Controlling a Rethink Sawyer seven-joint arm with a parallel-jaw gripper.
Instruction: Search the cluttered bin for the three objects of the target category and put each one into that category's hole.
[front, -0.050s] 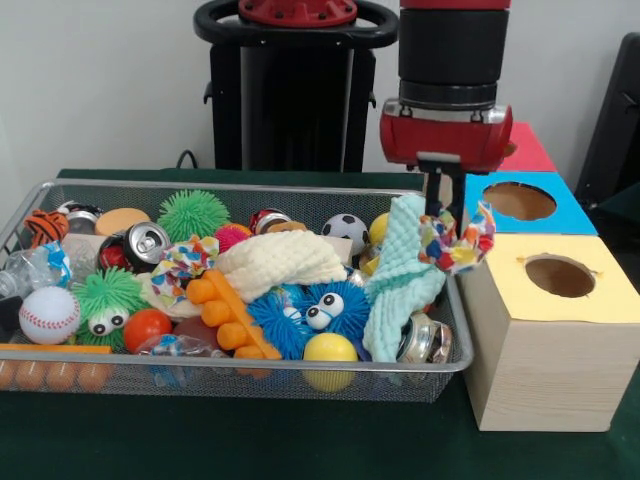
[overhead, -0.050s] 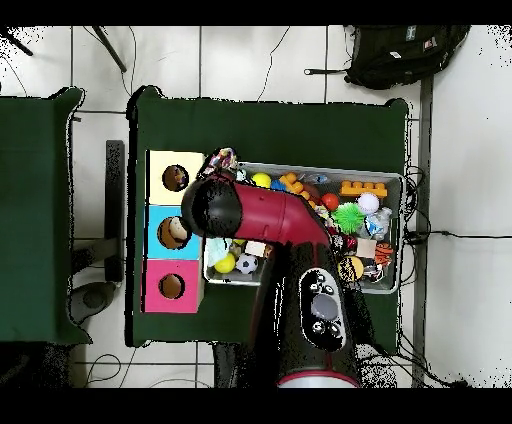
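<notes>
Green cloth is covering the table (front, -0.050s: 300, 445), with a pale wall behind. From the front view, the arm is hanging over the right end of the wire bin (front, -0.050s: 60, 185), and its fingers (front, -0.050s: 437, 205) are reaching down in front of a mint knitted cloth (front, -0.050s: 405, 275) and behind a multicoloured patterned scrap of fabric (front, -0.050s: 458, 243). The scrap is dangling just below the fingers, the mint cloth draped across the bin's right rim. The fingers are clamped on the scrap, though the fabric is hiding the tips. Right of the fingers, the yellow-topped box (front, -0.050s: 545, 330) is standing just beside the bin, the blue-topped box (front, -0.050s: 525, 205) behind it, and a red one (front, -0.050s: 530, 150) further back.

Looking straight down in the overhead view, the arm's black wrist (overhead, -0.050s: 212, 205) is covering the fingers. The patterned scrap (overhead, -0.050s: 222, 158) is peeking out past it, next to the yellow box's hole (overhead, -0.050s: 175, 178).

By my reckoning, both fabrics are light, limp and easily snagged on the wire; a pinch through a bunched fold should be holding better than one at a loose edge, and the trailing length may be dragging neighbours out.
</notes>
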